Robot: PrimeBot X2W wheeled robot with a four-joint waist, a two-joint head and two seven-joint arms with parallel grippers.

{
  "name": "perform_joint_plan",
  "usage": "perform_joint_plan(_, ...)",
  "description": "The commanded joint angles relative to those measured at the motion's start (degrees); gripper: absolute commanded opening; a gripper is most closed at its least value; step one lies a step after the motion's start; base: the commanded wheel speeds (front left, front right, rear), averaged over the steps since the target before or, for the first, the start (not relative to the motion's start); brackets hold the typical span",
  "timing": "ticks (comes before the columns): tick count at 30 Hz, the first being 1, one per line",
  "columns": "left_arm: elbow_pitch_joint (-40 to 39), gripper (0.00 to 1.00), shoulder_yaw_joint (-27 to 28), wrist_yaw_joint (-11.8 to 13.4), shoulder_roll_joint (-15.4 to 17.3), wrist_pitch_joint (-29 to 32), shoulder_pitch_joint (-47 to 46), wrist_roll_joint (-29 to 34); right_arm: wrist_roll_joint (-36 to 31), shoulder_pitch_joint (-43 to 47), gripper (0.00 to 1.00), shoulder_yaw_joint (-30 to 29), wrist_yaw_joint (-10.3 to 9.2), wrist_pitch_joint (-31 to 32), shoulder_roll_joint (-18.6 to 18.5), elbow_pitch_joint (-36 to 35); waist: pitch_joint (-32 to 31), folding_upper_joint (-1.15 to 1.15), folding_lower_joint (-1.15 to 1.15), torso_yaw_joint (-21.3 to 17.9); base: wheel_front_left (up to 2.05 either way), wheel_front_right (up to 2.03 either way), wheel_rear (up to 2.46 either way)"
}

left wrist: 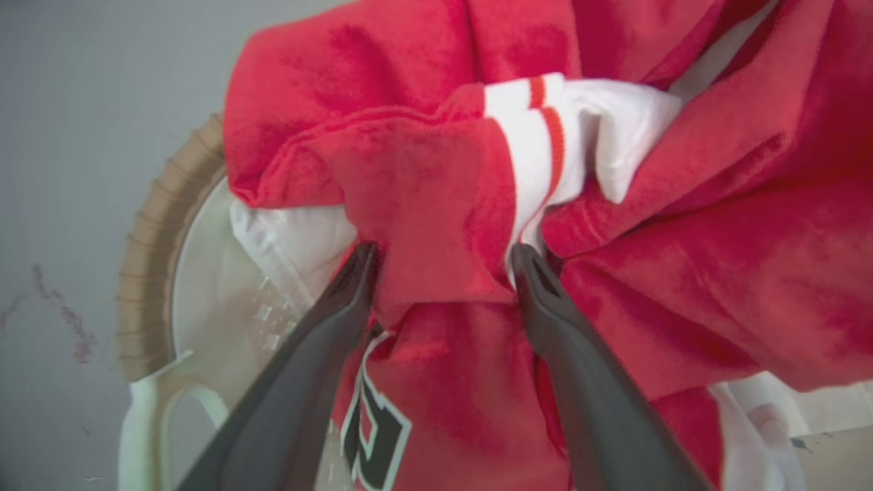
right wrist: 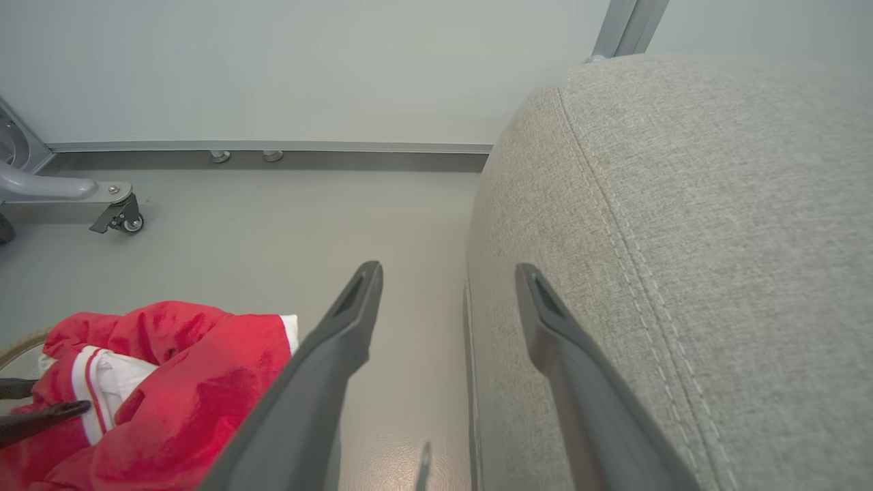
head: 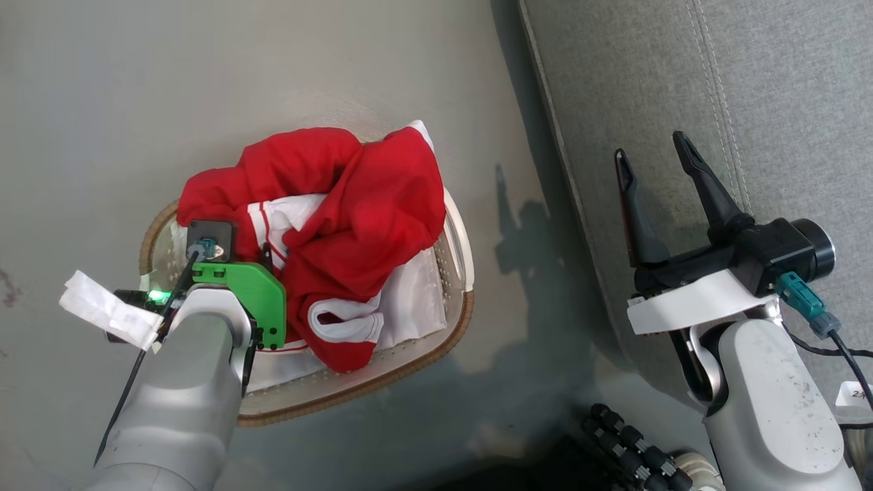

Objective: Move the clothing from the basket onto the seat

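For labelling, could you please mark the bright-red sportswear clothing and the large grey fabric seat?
bright-red clothing (head: 382, 204): head view, upper red fold.
grey fabric seat (head: 784, 88): head view, bare cushion top.

Clothing (head: 368, 204): bright red, white panels, red-striped white trim. Basket (head: 455, 239): white, brown woven rim. Seat (head: 682, 82): plain grey fabric.

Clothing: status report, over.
Left gripper open, astride a red fold. Right gripper open, empty, at the seat edge. Clothing heaped in basket. White liner under it may lift too.
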Motion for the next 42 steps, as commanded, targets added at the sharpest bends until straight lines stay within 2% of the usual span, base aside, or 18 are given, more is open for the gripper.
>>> perform_joint_plan(1, 0.3, 1.00, 0.1, 0.4, 0.9, 0.7, -0.7, -0.5, 0.6, -0.7, 1.00, 0.3, -0.06, -0.1, -0.2, 0.0, 0.7, 0.00, 0.00, -0.7, 0.00, 0.00, 0.00)
perform_joint_plan(4, 0.4, 1.00, -0.4, 0.2, 1.2, 1.5, -0.6, -0.3, 0.9, -0.9, 1.00, 0.6, -0.06, -0.1, -0.2, 0.0, 1.0, 0.00, 0.00, -0.9, 0.00, 0.00, 0.00)
perform_joint_plan(5, 0.4, 0.76, -0.2, -0.1, 1.0, 1.4, -0.6, -0.8, 0.9, -0.9, 1.00, 0.7, -0.06, -0.1, -0.2, 0.1, 1.1, 0.00, 0.00, -0.9, 0.00, 0.00, 0.00)
perform_joint_plan(6, 0.4, 0.48, -0.2, -0.3, 0.8, 1.4, -0.6, -1.0, 1.0, -0.9, 1.00, 0.7, -0.06, -0.1, -0.2, 0.1, 1.1, 0.00, 0.00, -0.9, 0.00, 0.00, 0.00)
perform_joint_plan(7, 0.4, 0.41, -0.3, -0.6, 0.7, 1.3, -0.6, -1.1, 1.0, -0.8, 1.00, 0.7, -0.06, -0.1, -0.2, 0.2, 1.0, 0.00, 0.00, -0.9, 0.00, 0.00, 0.00)
perform_joint_plan(9, 0.5, 0.02, -0.5, -1.0, 0.4, 1.0, -0.4, -1.3, 0.8, -0.8, 1.00, 0.4, -0.06, -0.1, -0.2, 0.6, 0.7, 0.00, 0.00, -0.6, 0.00, 0.00, 0.00)
perform_joint_plan(20, 0.2, 0.00, -2.6, -3.9, -1.8, -2.8, 1.7, -1.3, -1.4, 1.1, 1.00, -0.5, -0.06, -0.1, -0.2, 2.1, -5.3, 0.00, 0.00, 2.7, 0.00, 0.00, 0.00)
perform_joint_plan(24, -1.1, 0.00, -4.0, -5.3, -1.8, -5.3, 2.3, -0.6, -2.7, 2.6, 1.00, -1.6, -0.06, -0.1, -0.2, 2.6, -10.1, 0.00, 0.00, 5.0, 0.00, 0.00, 0.00)
perform_joint_plan(33, -7.6, 0.00, -7.2, -6.6, 0.4, -6.5, 2.7, 2.2, -5.1, 7.2, 1.00, -3.2, -0.06, -0.1, -0.2, 3.7, -20.6, 0.00, 0.00, 8.3, 0.00, 0.00, 0.00)
perform_joint_plan(42, -14.4, 0.00, -11.7, -7.2, 3.7, -6.5, 0.2, 5.7, -5.8, 12.2, 1.00, -3.3, -0.06, -0.1, -0.2, 4.9, -31.0, 0.00, 0.00, 9.5, 0.00, 0.00, 0.00)
